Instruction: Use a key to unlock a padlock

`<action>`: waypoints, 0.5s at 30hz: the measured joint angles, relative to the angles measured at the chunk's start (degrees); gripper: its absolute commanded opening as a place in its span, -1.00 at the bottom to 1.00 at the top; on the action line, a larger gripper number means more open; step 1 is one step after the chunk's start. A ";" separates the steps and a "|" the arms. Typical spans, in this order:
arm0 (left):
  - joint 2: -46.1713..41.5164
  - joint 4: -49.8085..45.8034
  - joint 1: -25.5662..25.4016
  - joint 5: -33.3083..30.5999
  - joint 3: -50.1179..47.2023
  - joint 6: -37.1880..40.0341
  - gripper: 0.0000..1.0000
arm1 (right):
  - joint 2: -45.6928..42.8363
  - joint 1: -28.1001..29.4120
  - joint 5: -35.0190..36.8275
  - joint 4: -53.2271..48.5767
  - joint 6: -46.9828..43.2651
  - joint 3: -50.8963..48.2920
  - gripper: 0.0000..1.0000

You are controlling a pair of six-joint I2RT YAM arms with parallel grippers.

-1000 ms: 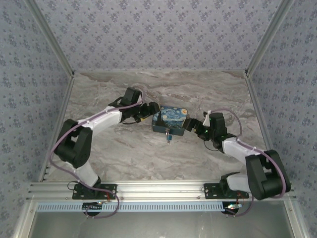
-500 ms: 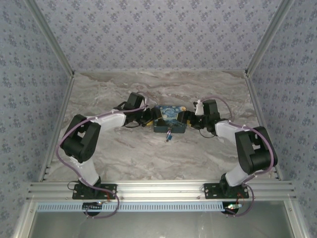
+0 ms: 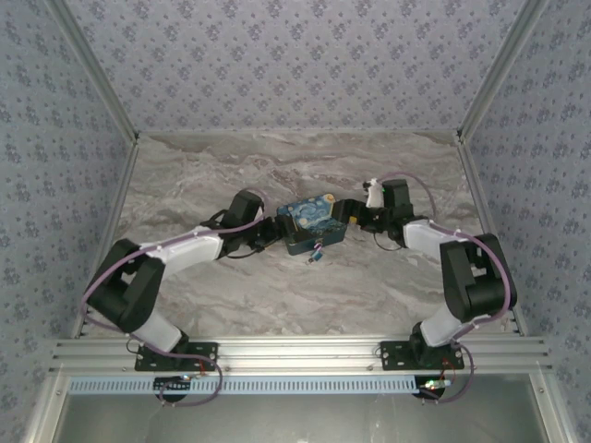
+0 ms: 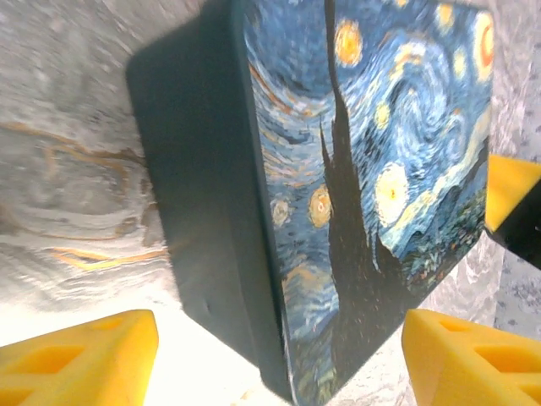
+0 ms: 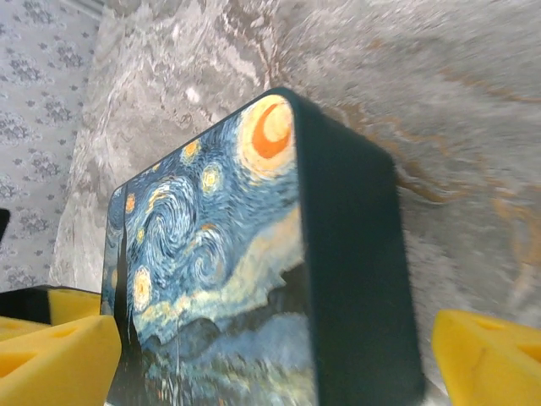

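One tiny blue padlock (image 3: 314,251) with silvery metal.

A box (image 3: 314,224) sat near the middle of the table (image 3: 277,295) — its top was painted with a swirly blue night sky, yellow stars and an orange moon. Its sides were dark. The table looked like grey stone. Walls (image 3: 277,65) with little flower shapes stood around it.
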 measured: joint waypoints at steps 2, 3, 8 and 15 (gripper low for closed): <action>-2.99 -0.94 0.11 -2.49 -0.74 0.13 0.64 | -2.99 -1.25 0.07 0.17 -0.07 -1.81 0.87; -4.31 -1.25 0.13 -3.52 -0.90 0.22 0.65 | -4.57 -1.44 -0.02 0.57 -0.11 -2.80 0.82; -5.14 -1.36 1.51 -4.79 -0.87 0.28 0.66 | -9.16 1.60 -1.53 4.26 -0.50 -7.67 0.66; 1.68 0.04 2.36 -3.50 0.42 -0.09 0.66 | -9.97 7.52 -0.52 18.16 3.19 -20.46 0.62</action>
